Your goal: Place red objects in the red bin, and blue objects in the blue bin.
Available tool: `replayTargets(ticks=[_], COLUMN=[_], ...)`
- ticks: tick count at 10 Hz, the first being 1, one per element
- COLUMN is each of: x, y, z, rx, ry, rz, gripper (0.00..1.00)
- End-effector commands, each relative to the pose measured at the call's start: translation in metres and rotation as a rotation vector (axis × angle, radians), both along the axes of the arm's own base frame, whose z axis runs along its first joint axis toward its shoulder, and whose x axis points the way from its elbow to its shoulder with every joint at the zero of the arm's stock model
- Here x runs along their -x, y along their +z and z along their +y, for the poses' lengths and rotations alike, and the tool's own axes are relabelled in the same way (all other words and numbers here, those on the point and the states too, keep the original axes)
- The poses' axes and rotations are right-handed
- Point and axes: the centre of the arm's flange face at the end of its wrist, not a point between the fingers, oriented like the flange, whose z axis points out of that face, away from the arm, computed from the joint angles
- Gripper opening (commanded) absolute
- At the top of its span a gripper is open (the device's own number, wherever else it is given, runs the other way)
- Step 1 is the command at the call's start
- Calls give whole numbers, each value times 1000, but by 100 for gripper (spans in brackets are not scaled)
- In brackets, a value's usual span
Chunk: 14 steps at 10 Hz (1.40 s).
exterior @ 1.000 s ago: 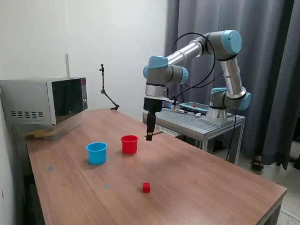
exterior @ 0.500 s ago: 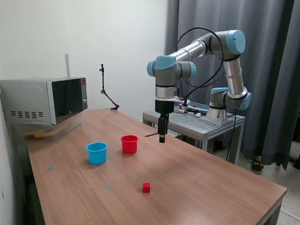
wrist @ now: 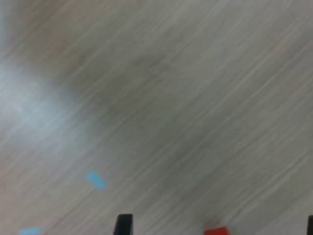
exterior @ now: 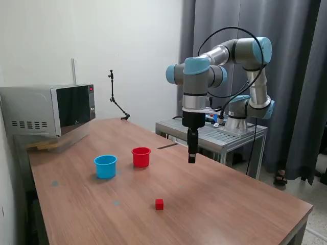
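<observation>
Exterior view: tool (exterior: 191, 160) hangs over mid-bench (exterior: 230, 194), carrying nothing; jaw gap can't tell. Red cube (exterior: 159, 204) sits alone nearer the front edge, w/ red cup (exterior: 141, 156) & blue cup (exterior: 105, 166) behind. Prob light, rigid; pinch two flat opposite sides.

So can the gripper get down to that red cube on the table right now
Probably yes. The red cube sits alone on bare table, apart from the red cup and blue cup. The gripper hangs above the table with nothing between them.
</observation>
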Motion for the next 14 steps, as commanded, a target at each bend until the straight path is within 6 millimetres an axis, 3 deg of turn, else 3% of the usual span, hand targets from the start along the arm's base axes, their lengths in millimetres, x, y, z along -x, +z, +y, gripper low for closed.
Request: replayTargets(ticks=[1, 6, 8, 14], x=[23, 47, 45, 53], y=[-23, -95, -103, -106], z=[-20, -23, -20, -1], rx=[6, 3, 4, 4], ry=[13, 77, 185, 243], rz=[13, 18, 9, 54], gripper=[100, 100, 100, 100])
